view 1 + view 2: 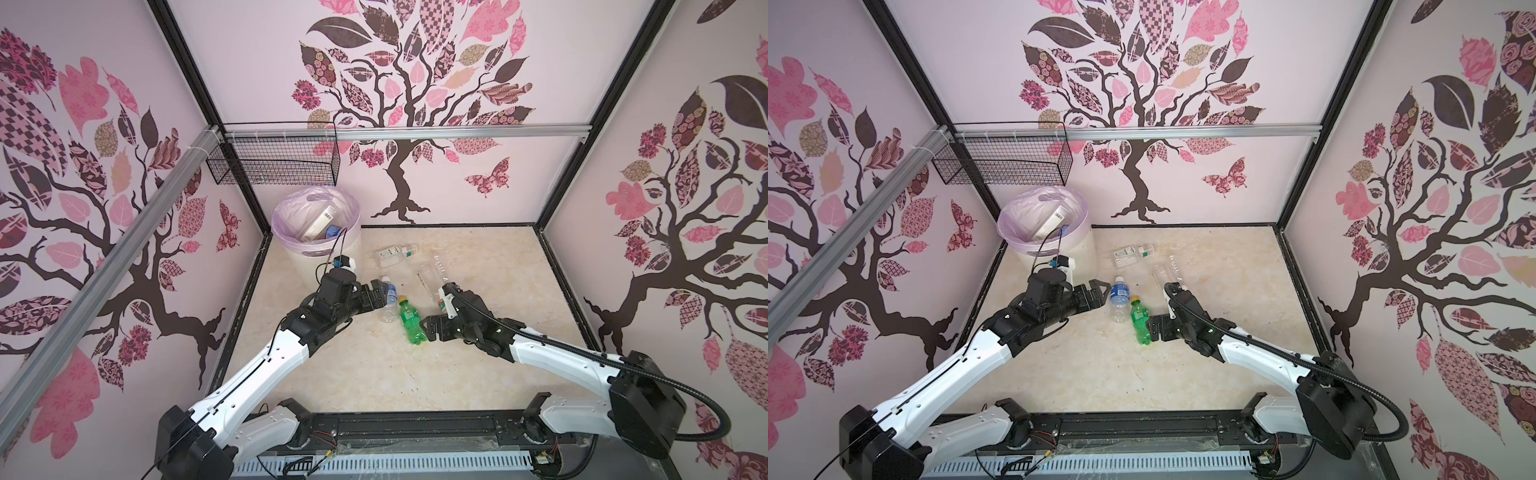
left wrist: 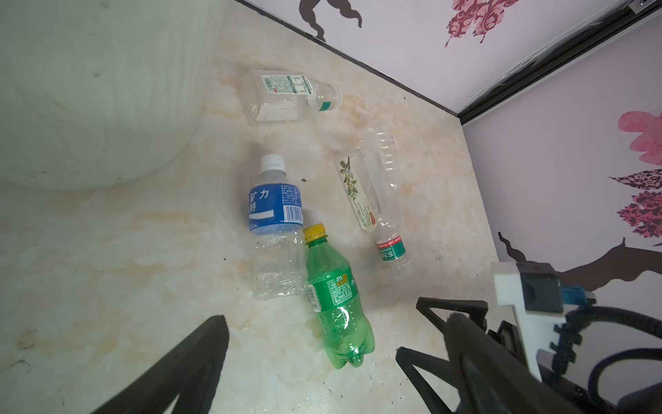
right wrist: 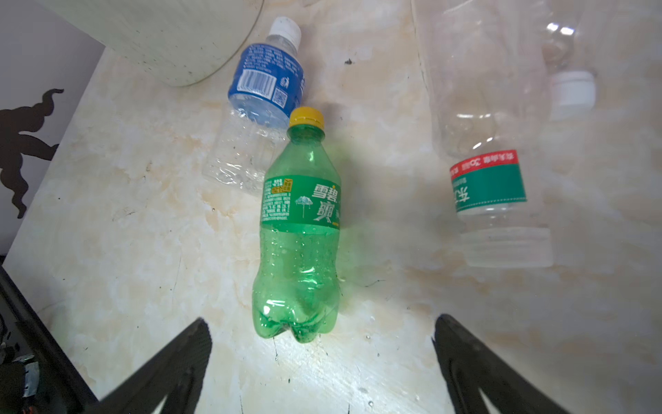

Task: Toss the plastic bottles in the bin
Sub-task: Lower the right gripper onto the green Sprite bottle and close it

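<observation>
Just ahead of right pincer (image 3: 320, 321), green bottle (image 3: 301, 229)

The green bottle (image 3: 301, 215) reads "雪碧" on its label; the blue-labelled bottle (image 2: 276, 211) shows "矿力" and "特".

A green bottle (image 3: 301, 229) with a yellow cap lies flat on the table (image 3: 125, 222). Its base is just ahead of the right pincer (image 3: 322, 358) and its cap points away from it. Against its neck lies a clear bottle with a blue label (image 1: 388, 301) and a white cap, well below and ahead of the tips of the left pincer (image 1: 1096, 293). A long clear bottle (image 2: 376, 200) with a green-and-red neck band lies near the right pincer, on the side away from the left one. A squat clear bottle (image 1: 395, 252) lies flat beyond both pincers. The cream bin (image 1: 299, 264), lined with a lilac bag (image 1: 286, 239), stands upright beyond the left pincer. There are bottles inside it, but they are hard to make out.
</observation>
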`<state>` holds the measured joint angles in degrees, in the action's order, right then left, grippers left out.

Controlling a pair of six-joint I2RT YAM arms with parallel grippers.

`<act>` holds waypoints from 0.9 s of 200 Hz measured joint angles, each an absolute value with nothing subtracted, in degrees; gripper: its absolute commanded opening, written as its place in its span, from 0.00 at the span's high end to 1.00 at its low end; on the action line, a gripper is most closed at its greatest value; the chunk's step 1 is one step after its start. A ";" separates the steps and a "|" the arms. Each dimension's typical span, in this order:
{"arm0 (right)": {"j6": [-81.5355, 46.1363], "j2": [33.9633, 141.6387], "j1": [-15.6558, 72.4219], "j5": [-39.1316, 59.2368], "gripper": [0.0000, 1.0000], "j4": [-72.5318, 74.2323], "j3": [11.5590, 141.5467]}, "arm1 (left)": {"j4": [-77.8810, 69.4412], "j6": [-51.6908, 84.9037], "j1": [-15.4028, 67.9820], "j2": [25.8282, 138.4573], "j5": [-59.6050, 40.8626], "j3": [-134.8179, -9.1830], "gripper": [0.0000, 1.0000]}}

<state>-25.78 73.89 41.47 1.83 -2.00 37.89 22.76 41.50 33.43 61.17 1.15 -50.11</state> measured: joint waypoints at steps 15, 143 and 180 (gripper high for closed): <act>-25.98 76.23 41.54 2.28 0.04 -0.86 37.47 | 22.39 43.20 33.43 60.07 0.69 -47.46 0.02; -27.00 90.70 44.88 3.73 0.10 4.03 41.21 | 18.15 51.07 33.43 58.76 -2.00 -41.34 0.02; -26.98 90.70 44.88 2.59 0.08 3.40 42.98 | 17.67 51.24 33.43 58.72 -2.02 -41.04 0.02</act>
<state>-26.98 90.70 44.88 2.59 3.40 42.98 17.67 51.24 33.43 58.72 -2.02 -41.04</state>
